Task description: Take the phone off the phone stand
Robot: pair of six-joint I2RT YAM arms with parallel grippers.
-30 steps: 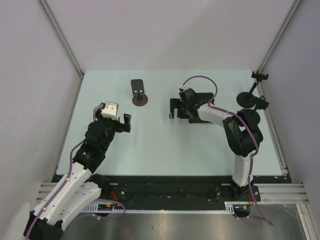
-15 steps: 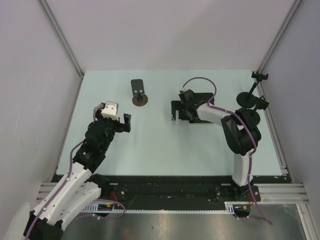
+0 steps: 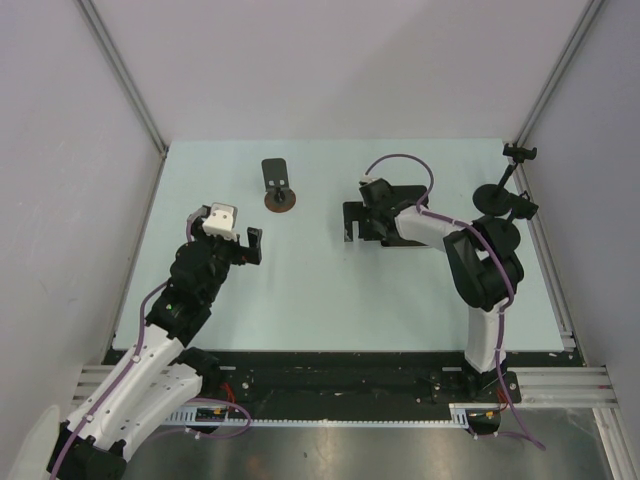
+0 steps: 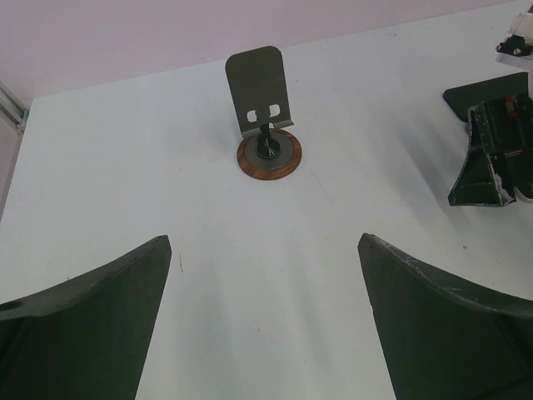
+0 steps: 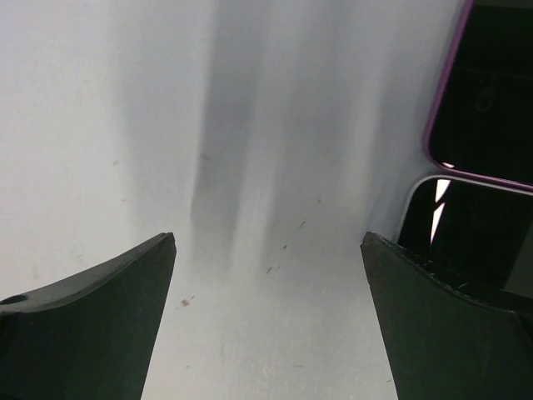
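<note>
Right arm has barely shifted over the last second and is now moving. My right gripper [image 5: 268,242] sits low over the table [image 3: 330,290], jaws spread, holding nothing. Phone [image 5: 491,100] lies flat just beside it, well apart from the bare phone stand [image 4: 261,104]. Left gripper [image 4: 265,250] is spread too, idle. Removal looks done.

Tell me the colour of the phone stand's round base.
Base: reddish-brown rim, dark centre; clearest in the left wrist view.
</note>
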